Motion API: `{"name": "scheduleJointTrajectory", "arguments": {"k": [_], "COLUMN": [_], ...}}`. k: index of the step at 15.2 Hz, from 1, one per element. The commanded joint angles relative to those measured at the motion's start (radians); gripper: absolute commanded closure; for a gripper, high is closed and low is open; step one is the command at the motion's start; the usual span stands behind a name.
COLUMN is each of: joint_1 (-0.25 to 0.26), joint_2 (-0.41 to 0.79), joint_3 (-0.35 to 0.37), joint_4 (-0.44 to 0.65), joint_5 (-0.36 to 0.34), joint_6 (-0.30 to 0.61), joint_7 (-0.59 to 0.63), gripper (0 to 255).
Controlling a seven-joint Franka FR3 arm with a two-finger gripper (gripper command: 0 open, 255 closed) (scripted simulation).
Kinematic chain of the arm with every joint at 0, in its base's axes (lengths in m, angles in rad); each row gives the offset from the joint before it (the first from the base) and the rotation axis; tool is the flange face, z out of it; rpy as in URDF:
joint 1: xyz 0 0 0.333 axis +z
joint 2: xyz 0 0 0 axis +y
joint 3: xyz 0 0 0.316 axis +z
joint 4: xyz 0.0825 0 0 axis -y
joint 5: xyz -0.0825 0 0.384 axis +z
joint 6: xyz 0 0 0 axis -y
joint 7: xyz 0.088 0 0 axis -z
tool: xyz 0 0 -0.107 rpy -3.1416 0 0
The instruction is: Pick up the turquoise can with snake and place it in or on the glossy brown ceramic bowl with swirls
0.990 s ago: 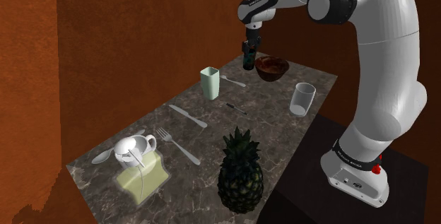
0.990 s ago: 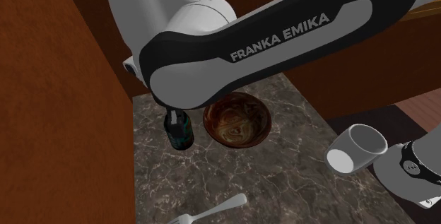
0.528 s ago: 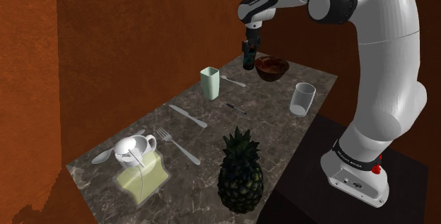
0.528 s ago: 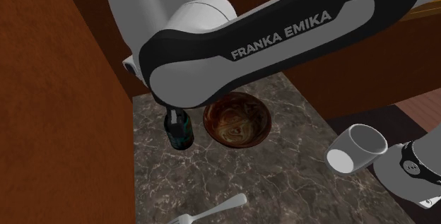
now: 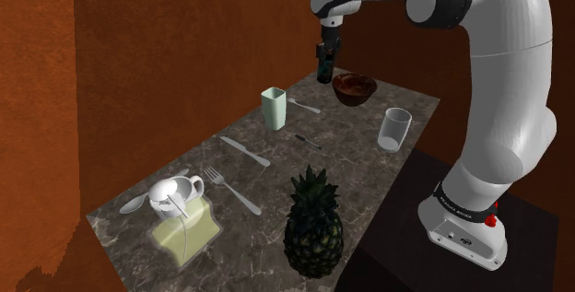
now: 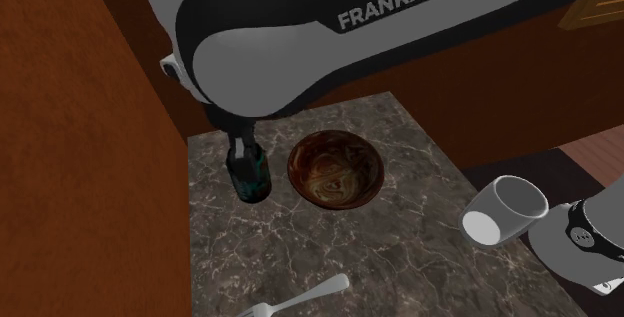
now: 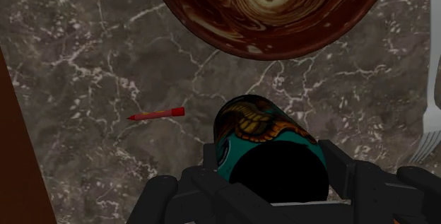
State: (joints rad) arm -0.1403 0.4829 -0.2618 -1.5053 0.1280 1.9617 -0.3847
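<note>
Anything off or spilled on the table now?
Nothing spilled or broken. The gripper holds the can in its jaws beside the empty bowl. Only oddity: a small red stick lying loose on the table near the can.

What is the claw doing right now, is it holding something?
Claw: closed, holding the turquoise can.

Bowl mouth open and unobstructed. Bare table lies between it and the held can. Brown wall stands close beside the pincer; white cup well apart.
</note>
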Motion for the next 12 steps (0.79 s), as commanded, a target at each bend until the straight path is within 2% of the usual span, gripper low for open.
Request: {"name": "scheduleJointTrajectory", "arguments": {"k": [1, 12], "joint_1": [-0.001, -0.005], "joint_2": [-0.008, -0.031], "joint_3": [-0.002, -0.007], "joint_4": [0.014, 0.128], "joint_5": [-0.002, -0.011], "joint_6": [-0.022, -0.158], "joint_7": [0.0, 0.007], "gripper": [255, 255]}}
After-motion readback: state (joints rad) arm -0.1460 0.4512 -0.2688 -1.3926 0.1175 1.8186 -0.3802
